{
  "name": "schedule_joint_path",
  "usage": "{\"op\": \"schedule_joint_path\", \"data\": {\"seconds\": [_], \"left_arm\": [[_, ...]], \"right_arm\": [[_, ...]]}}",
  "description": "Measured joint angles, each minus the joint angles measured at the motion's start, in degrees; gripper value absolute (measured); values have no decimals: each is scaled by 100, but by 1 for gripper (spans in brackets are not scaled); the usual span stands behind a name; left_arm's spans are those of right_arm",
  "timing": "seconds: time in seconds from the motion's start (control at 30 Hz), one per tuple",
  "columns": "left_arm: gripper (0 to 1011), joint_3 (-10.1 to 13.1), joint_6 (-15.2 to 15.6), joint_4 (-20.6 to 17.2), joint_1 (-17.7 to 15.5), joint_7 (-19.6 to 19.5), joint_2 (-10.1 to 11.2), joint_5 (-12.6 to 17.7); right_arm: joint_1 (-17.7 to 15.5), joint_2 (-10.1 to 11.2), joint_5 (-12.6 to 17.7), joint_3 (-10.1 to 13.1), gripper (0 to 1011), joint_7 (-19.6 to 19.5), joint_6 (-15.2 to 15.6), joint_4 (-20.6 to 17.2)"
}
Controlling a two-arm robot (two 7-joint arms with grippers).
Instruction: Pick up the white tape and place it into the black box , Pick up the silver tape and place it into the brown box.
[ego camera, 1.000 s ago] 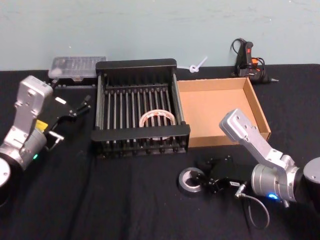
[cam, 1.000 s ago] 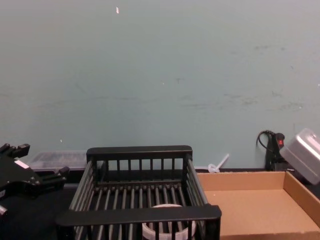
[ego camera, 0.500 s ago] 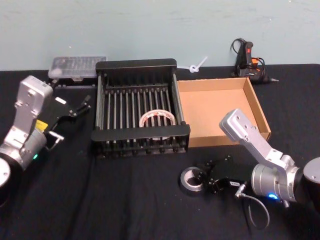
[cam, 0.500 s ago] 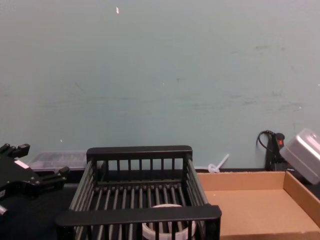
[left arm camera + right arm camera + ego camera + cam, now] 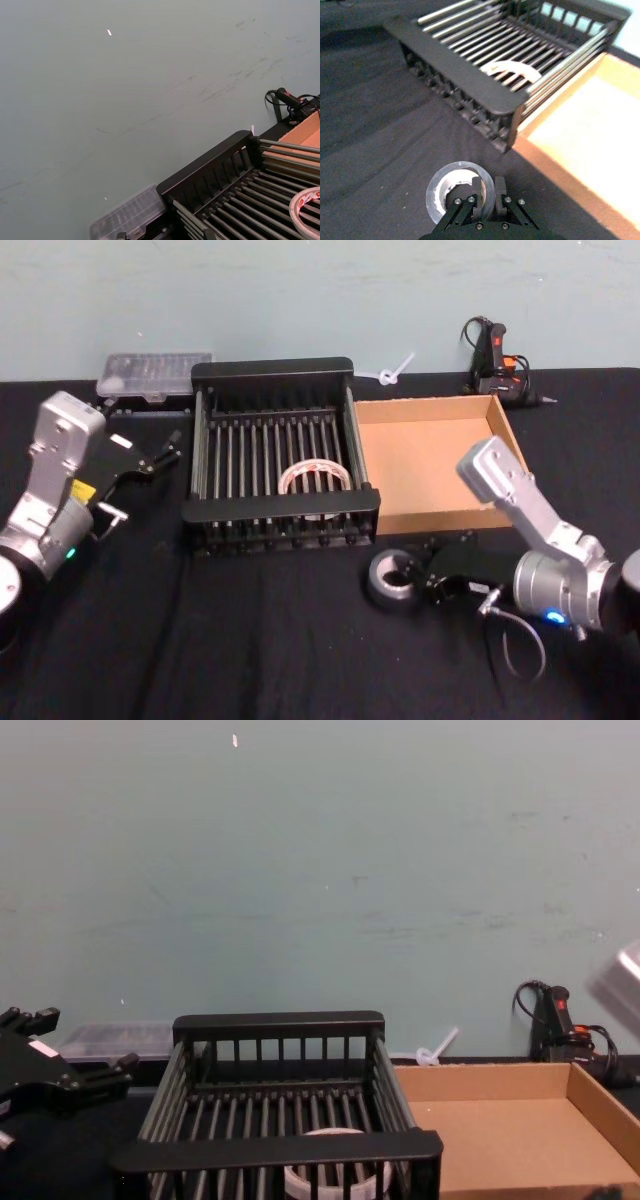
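Halfway there I'd say: the thin white tape ring with red print (image 5: 315,476) sits inside the black slatted plastic crate (image 5: 283,510), and the right gripper (image 5: 486,188) pinches the wall of the thick grey-silver tape roll (image 5: 457,192) just above the black tablecloth (image 5: 250,640), so the shallow brown cardboard box (image 5: 440,455) is what's left, while the left gripper (image 5: 150,455) sits parked with fingers spread beside the crate.

No legible text — only unreadable red print on the white tape (image 5: 315,476) core.

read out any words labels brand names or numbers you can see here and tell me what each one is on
None can be read.
White tape, lying in the black box: red print on its inner core, too blurred to read.
Left arm, near the left end effector: a yellow sticker, too small to read.
Right end effector, shut on the silver tape: a small white label behind it, unreadable.
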Motion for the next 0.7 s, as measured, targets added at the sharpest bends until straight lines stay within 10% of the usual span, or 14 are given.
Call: {"op": "schedule_joint_path", "data": {"seconds": [0.7], "left_arm": [[1001, 0, 0, 0, 0, 0, 0, 0]], "right_arm": [[309, -352, -13, 708, 159, -661, -159, 285]]}}
